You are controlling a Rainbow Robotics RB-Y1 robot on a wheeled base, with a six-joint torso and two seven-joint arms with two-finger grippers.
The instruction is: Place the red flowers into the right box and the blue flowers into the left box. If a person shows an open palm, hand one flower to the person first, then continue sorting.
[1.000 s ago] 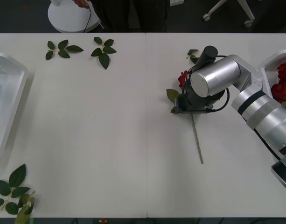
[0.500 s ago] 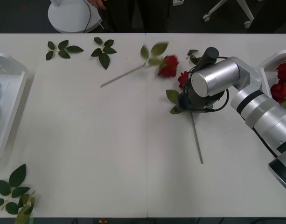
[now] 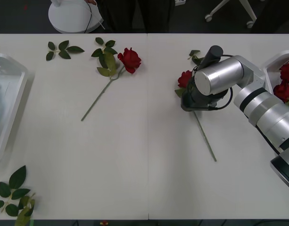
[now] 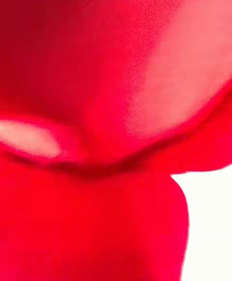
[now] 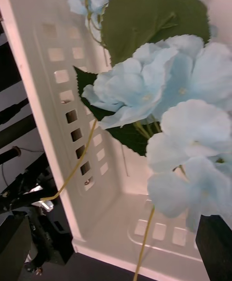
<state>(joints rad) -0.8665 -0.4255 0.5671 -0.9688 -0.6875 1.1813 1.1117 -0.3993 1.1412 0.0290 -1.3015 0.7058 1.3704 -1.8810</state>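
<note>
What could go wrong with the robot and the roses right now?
1. The right gripper sits at the head of a red rose; its long stem trails on the table and might drag or snag when lifted.
2. Another red rose lies across the middle, far from the right box, a long reach.

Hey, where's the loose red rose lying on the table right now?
In the front view, the loose red rose lies left of centre near the far edge, its head beside a leaf sprig, stem angling back toward the robot's left.
</note>
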